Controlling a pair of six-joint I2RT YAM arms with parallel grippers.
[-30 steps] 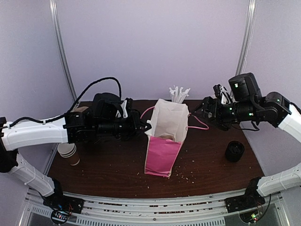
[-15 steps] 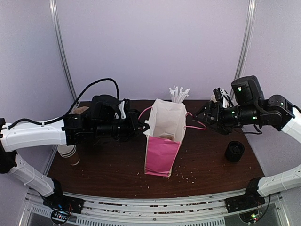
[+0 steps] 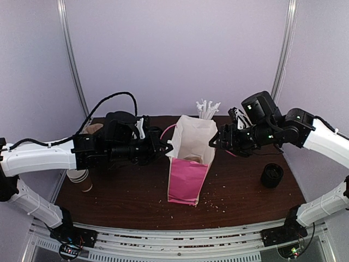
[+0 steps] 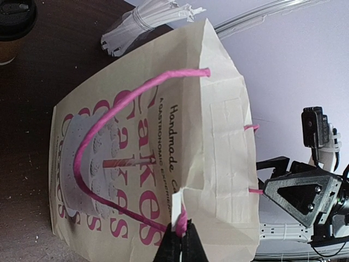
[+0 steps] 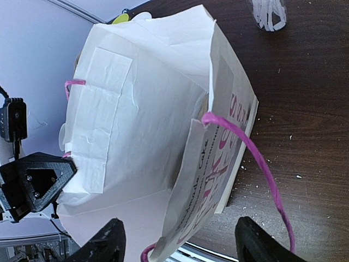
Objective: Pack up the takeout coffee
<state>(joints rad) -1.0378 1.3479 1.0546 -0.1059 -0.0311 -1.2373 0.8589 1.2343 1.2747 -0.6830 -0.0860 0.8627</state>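
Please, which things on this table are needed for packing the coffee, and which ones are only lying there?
Needed: coffee; pink bag, standing open.

Only lying there: stack of cups; stack of lids; white straws; crumbs.

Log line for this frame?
left fingers: shut on bag rim | right fingers: open, astride opposite rim | takeout coffee: on table, outside bag

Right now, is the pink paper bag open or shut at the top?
Open: the pink paper bag stands upright with its mouth gaping and its white inside showing; the left pincer pinches one rim.
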